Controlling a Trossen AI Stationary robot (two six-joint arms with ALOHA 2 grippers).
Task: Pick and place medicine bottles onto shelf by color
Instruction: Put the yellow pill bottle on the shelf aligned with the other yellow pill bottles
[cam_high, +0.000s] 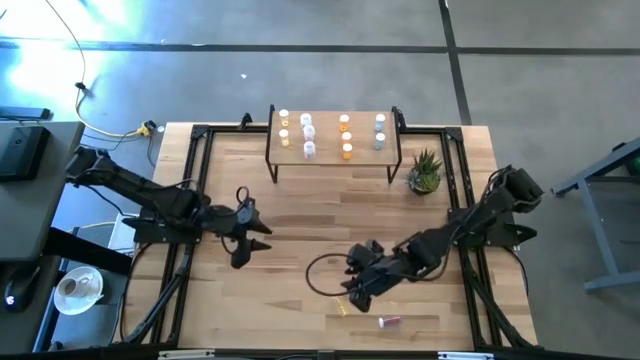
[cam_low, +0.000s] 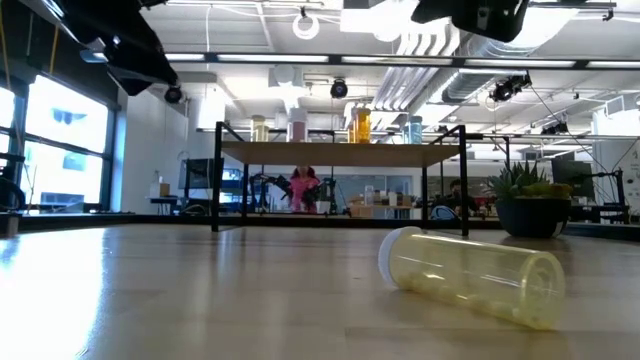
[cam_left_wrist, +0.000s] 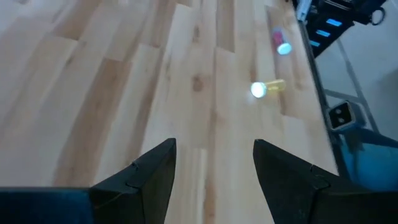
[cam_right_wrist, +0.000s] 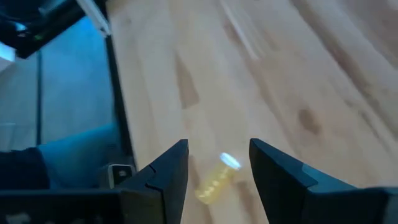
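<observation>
The shelf (cam_high: 332, 158) stands at the table's far side with several medicine bottles upright on it in rows: yellow (cam_high: 284, 127), clear white (cam_high: 307, 135), orange (cam_high: 346, 137), blue-grey (cam_high: 380, 131). A yellow bottle (cam_high: 342, 307) lies on its side near the table's front edge, its white cap (cam_right_wrist: 231, 162) showing in the right wrist view. A pinkish-red bottle (cam_high: 388, 321) lies just right of it. My right gripper (cam_right_wrist: 217, 168) hangs open above the yellow bottle (cam_right_wrist: 214, 179), slanting down, touching nothing. My left gripper (cam_high: 262, 238) is open over the table's left middle.
A small green potted plant (cam_high: 425, 172) stands right of the shelf. A dark cable loop (cam_high: 322, 274) shows over the table beside my right gripper. Bare wood lies between the two grippers and in front of the shelf. Black frame rails (cam_high: 190, 190) run along the table's sides.
</observation>
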